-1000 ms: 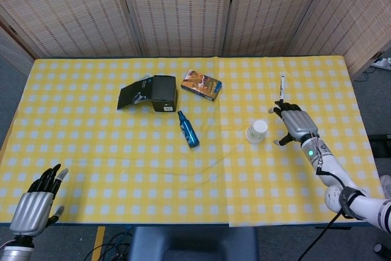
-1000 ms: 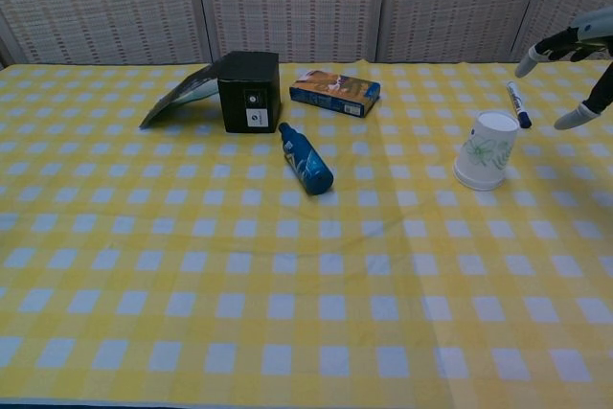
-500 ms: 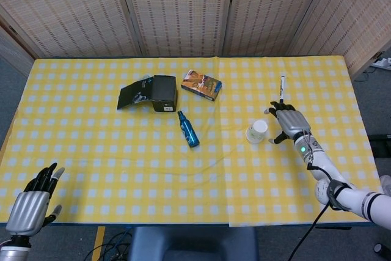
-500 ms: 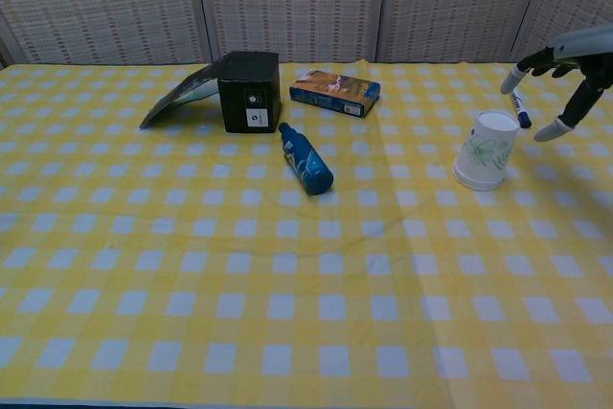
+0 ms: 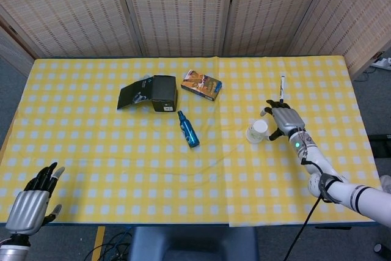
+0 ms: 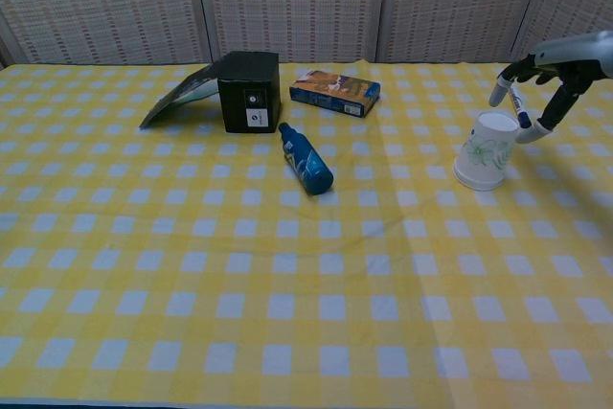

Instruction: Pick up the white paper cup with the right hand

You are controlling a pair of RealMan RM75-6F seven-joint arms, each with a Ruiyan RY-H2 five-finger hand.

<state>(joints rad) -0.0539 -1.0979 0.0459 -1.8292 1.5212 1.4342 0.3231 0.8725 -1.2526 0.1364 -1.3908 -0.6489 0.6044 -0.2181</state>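
The white paper cup (image 5: 256, 131) (image 6: 485, 149) stands upside down on the yellow checked cloth, right of centre, with a faint green leaf print. My right hand (image 5: 282, 120) (image 6: 548, 73) hovers just right of it and slightly above, fingers spread, thumb near the cup's top edge; nothing is held. My left hand (image 5: 33, 205) hovers open at the table's front left corner, seen only in the head view.
A blue marker (image 5: 282, 87) (image 6: 518, 105) lies behind the cup, close under my right hand. A blue bottle (image 5: 189, 129) lies mid-table. A black box (image 5: 163, 93) with an open flap and a printed carton (image 5: 201, 84) sit further back.
My right hand has moved left toward the cup, closing the gap from slightly apart to right beside its top. My left hand has stayed almost still.
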